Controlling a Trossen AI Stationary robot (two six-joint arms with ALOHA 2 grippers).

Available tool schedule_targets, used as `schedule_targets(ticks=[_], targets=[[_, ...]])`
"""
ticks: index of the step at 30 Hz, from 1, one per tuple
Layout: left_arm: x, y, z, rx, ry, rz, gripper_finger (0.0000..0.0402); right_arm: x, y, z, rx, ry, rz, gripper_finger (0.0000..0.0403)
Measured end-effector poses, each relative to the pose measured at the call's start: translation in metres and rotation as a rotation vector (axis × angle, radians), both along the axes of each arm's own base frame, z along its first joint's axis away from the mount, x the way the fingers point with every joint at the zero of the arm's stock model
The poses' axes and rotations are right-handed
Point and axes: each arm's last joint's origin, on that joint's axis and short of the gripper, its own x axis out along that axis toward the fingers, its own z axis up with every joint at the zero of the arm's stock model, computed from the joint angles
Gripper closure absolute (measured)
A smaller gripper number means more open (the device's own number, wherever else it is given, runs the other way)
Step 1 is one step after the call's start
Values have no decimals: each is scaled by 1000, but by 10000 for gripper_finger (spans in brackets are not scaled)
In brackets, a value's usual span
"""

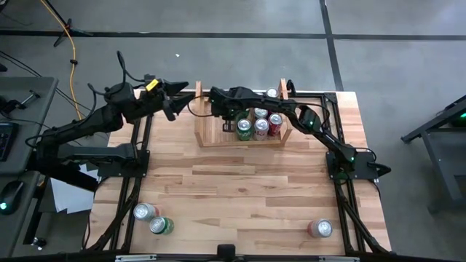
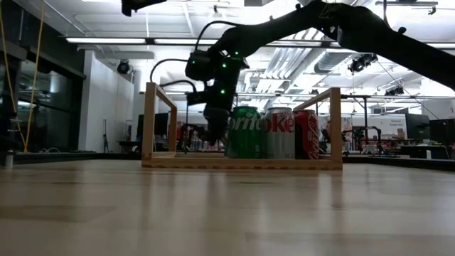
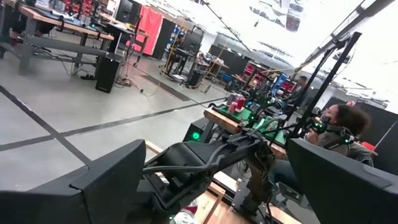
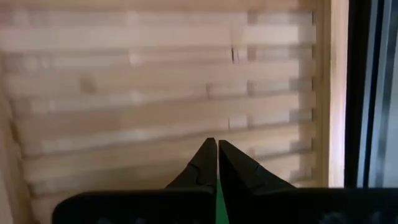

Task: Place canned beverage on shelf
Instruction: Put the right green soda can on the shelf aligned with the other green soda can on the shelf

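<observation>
The pale wooden shelf (image 1: 218, 142) stands at the table's far middle; its slatted base fills the right wrist view (image 4: 155, 93). On it stand a green can (image 2: 245, 131), a silver can (image 2: 279, 133) and a red can (image 2: 306, 133), with more cans behind them (image 1: 260, 113). My right gripper (image 2: 215, 135) is shut and empty. It points down inside the shelf, just left of the green can and over the bare slats. My left gripper (image 3: 211, 180) is open and empty, raised beyond the shelf's left end (image 1: 175, 98). My right gripper's shut fingers (image 4: 208, 158) stand right beside the green can's left side (image 2: 229, 131). I cannot tell whether they touch it or the slats below.
Two loose cans (image 1: 145, 212), (image 1: 162, 225) stand at the table's near left. One can (image 1: 320, 228) stands at the near right. The shelf's left half (image 2: 178, 153) holds no can. A person (image 3: 339, 121) sits beyond the table in the left wrist view.
</observation>
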Motion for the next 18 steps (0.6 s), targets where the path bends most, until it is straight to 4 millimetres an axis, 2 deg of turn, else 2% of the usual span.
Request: schedule_targets(ticks=[6, 13, 18], targets=[[4, 2, -3, -5, 17, 0, 19, -6, 0, -5, 2, 84, -19, 403], [8, 3, -5, -15, 30, -1, 19, -8, 1, -6, 6, 106, -21, 403], [9, 3, -5, -16, 30, -1, 19, -8, 6, -6, 106, 88, 33, 403]])
